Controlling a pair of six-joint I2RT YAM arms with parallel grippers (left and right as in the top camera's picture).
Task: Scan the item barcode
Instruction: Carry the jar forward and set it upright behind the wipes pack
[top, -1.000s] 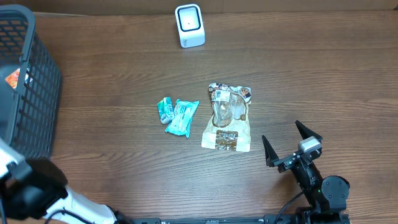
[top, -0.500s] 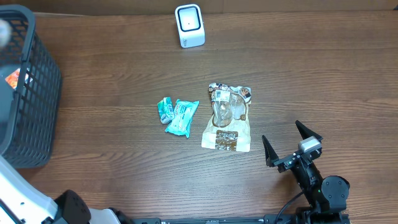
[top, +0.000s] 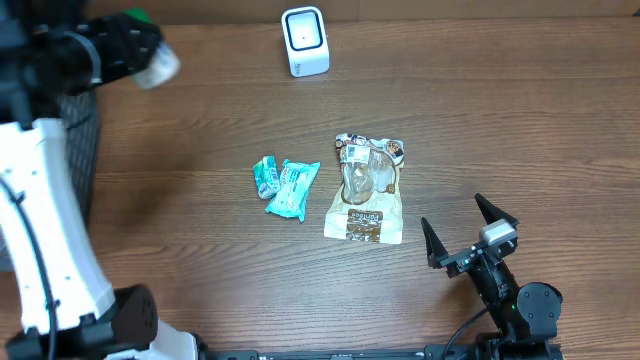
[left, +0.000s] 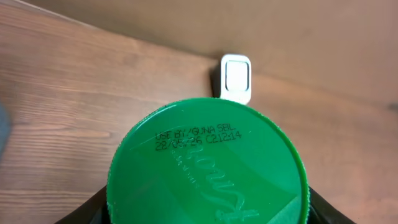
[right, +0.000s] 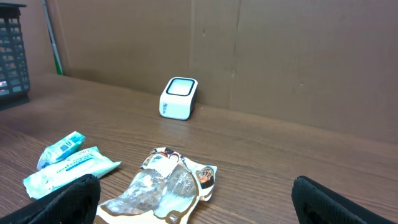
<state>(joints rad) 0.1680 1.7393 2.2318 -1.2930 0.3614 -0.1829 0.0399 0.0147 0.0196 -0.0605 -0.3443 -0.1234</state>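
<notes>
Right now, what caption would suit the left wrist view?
Green-lidded container with a use-by stamp, held in the left jaws, pointing toward the white scanner on the table.

Overhead: fixed above the table (top: 500, 110), looking straight down, far enough off to take in nearly the whole top. Scanner (top: 305, 40) at 12 o'clock, my right gripper (top: 450, 209) at 5 o'clock.

Left wrist: raised, tilted down, so near the green-capped container (left: 205, 165) that the cap fills 6 o'clock; scanner (left: 236, 78) just past it at 12.

Right wrist: low over the table, facing almost level toward the back wall (right: 298, 56). Scanner (right: 178, 98) at 11 o'clock, snack bag (right: 165, 183) close at 6.

All three views share the scanner; overhead and right wrist also share the snack bag (top: 366, 190).
</notes>
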